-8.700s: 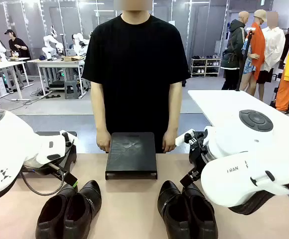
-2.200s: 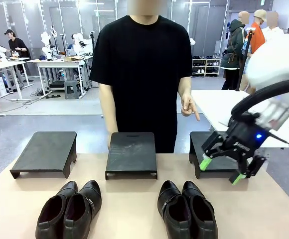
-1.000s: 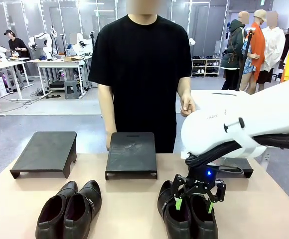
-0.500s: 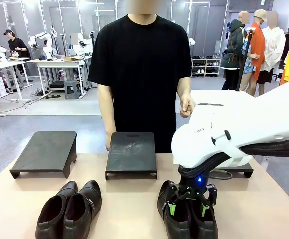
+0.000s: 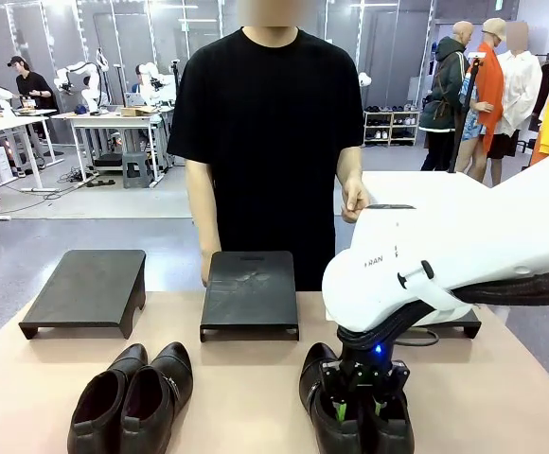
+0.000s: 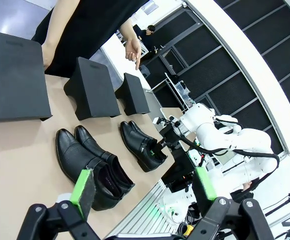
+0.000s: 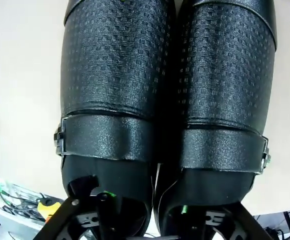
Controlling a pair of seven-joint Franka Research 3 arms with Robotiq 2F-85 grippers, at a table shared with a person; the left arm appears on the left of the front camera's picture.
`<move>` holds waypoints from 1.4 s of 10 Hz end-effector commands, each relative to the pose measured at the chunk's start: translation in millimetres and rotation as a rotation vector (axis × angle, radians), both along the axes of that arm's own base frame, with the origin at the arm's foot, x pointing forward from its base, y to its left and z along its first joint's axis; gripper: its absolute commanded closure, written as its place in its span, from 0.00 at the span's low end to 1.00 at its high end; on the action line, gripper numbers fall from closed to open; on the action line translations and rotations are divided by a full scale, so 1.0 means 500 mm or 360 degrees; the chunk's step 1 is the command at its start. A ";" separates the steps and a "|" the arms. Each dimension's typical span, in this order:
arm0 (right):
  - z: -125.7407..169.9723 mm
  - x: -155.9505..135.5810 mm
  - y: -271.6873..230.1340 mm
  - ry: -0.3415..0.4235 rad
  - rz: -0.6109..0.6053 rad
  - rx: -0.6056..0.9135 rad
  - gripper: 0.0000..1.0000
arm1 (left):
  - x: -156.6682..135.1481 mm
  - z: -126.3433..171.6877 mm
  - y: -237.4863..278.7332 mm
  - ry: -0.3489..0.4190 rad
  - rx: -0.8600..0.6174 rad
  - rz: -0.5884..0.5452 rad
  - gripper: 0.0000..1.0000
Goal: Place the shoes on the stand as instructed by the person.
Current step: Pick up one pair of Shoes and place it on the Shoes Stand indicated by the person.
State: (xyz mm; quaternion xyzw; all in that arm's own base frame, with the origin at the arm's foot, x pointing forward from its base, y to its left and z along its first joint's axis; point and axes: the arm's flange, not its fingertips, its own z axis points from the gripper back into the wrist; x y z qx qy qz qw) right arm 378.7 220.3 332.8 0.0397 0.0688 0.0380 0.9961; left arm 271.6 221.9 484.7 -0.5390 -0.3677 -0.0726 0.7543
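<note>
Black leather is slick: our right tool clamps the right pair by inner walls; we may drop one lifting. Left tool gapes.

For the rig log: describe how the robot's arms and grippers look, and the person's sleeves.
The right arm is a glossy white rounded shell with grey lettering and a black cable under it. The right gripper is black with a blue light and green pads. The left gripper has black linked fingers with green rectangular pads. The person wears a black T-shirt with short sleeves.
</note>
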 end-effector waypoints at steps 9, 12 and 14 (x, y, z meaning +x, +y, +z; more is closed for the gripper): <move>0.136 -0.001 -0.036 -0.0338 -0.0061 -0.0043 1.00 | 0.002 0.002 0.004 -0.0033 -0.0003 -0.0017 0.00; 0.276 0.014 -0.114 -0.0553 -0.0053 -0.0038 1.00 | 0.002 0.002 0.004 -0.0033 -0.0003 -0.0017 0.00; 0.352 0.043 -0.176 -0.0741 -0.0052 0.0011 1.00 | 0.002 0.002 0.004 -0.0033 -0.0003 -0.0017 0.00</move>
